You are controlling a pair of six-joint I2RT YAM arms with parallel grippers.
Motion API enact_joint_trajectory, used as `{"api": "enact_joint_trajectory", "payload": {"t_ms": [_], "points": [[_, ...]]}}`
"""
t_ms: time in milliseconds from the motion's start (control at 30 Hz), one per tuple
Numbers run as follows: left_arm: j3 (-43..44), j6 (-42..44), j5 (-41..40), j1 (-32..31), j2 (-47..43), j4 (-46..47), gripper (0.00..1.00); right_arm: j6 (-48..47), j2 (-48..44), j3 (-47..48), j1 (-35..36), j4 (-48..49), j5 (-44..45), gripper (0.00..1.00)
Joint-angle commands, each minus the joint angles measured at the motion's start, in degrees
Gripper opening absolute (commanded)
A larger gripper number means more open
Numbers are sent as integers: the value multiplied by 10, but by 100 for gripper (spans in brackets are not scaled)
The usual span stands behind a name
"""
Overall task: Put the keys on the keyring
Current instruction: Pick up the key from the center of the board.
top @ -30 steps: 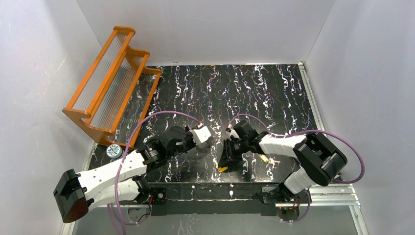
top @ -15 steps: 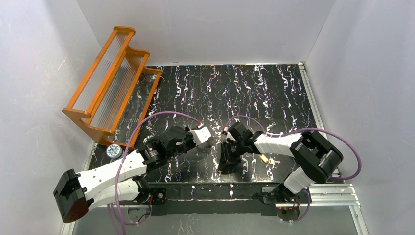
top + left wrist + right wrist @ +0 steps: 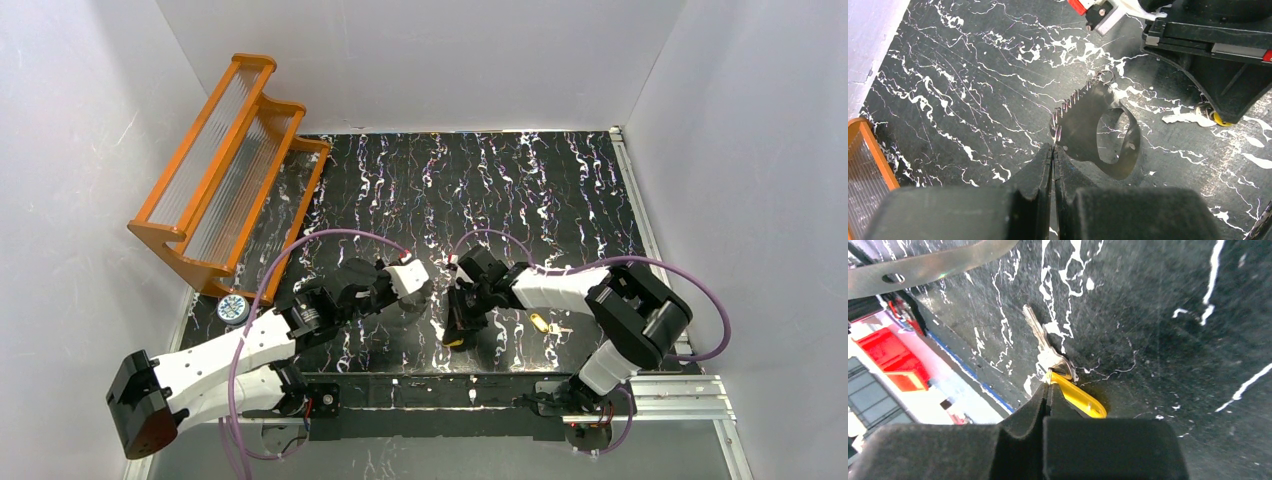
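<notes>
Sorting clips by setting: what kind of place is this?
Likely a robot lab test cell: plain white panels enclose a black marbled tabletop, with the left arm and right arm mounted on a metal rail.

We see the right gripper point(image 3: 1049, 389) with its two black fingers pressed together, no gap between them. At their tip sits a key point(image 3: 1057, 364). Its yellow head touches the fingertips and runs along one finger, and its silver blade points away over the black, white-veined surface point(image 3: 1173, 315), near that surface's edge. Whether the fingers pinch the head, we cannot tell. The keyring point(image 3: 933, 265), a grey band with a small hole, shows farther out, apart from the key.
</notes>
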Motion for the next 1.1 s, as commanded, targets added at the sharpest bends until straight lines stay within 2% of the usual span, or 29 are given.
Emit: {"api": "enact_joint_trajectory", "payload": {"t_ms": [0,200,333,500,800,967,1067], "points": [[1,7,3,-1,-20,-16,0,-66,-23,34,2,-37,54,1],[14,19,6,-1,-35,-37,0,-175,-97,68,1,-65,121,1],[19,31,14,-2,-40,-44,0,-224,-137,92,2,-76,201,1],[18,38,42,-1,-37,-45,0,-286,-172,103,1,-59,267,1],[10,45,125,-1,-10,2,0,-349,-211,109,-8,-70,228,1],[23,44,141,-1,-2,16,0,-329,-242,88,-70,-54,123,1],[48,46,122,-1,-16,-22,0,-327,-249,75,-104,-46,61,1]]}}
